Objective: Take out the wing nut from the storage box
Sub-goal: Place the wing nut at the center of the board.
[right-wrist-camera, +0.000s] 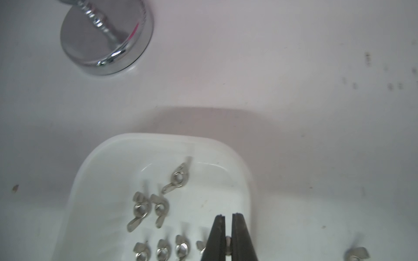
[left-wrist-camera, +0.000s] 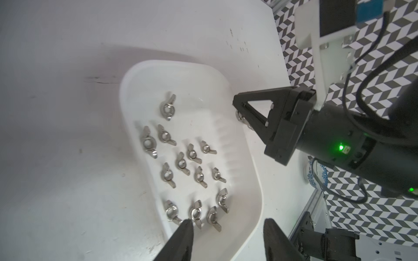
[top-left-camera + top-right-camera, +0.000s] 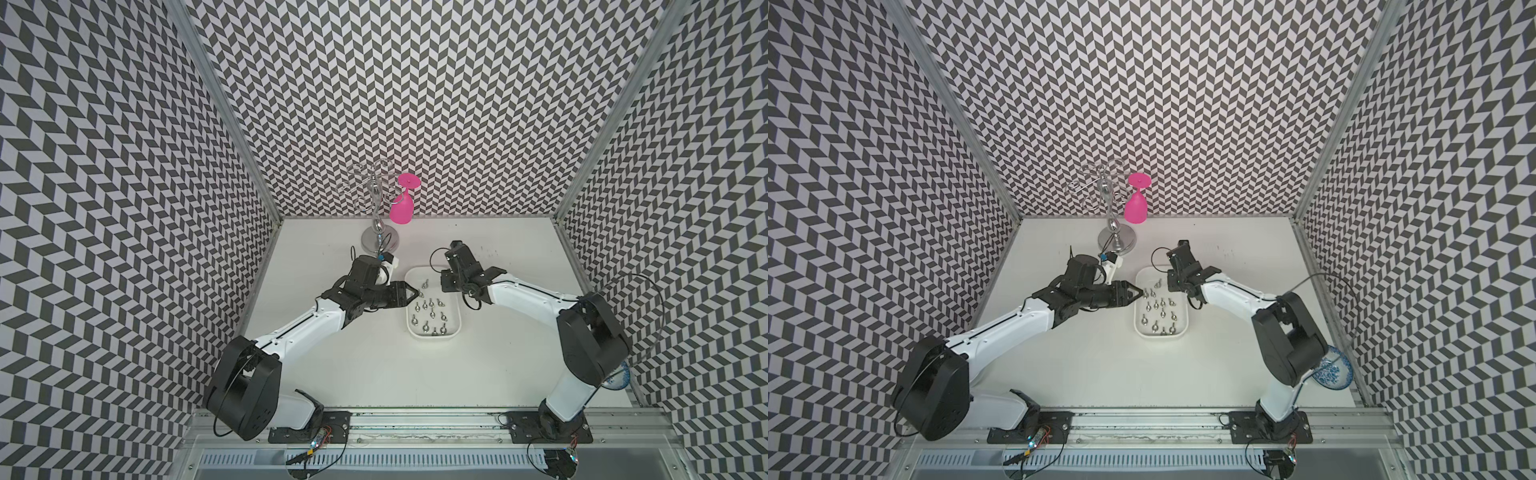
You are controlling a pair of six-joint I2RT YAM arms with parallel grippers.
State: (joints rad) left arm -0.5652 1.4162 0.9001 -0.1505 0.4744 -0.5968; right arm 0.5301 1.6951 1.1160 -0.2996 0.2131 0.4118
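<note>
Right wrist view: a wing nut (image 1: 228,242) is clamped in the right gripper (image 1: 228,218) over the storage box (image 1: 162,136); carrying it clear and release are likely needed, while the left gripper (image 2: 228,222) is parted, empty.

1. Bright, even overhead light; faint, soft shadows on the white table (image 3: 374,365).
2. Both top views bow the patterned walls (image 3: 104,208) at the edges.
3. Right wrist view: wing nuts (image 1: 178,178) blurred, glare on the chrome base (image 1: 106,38).
</note>
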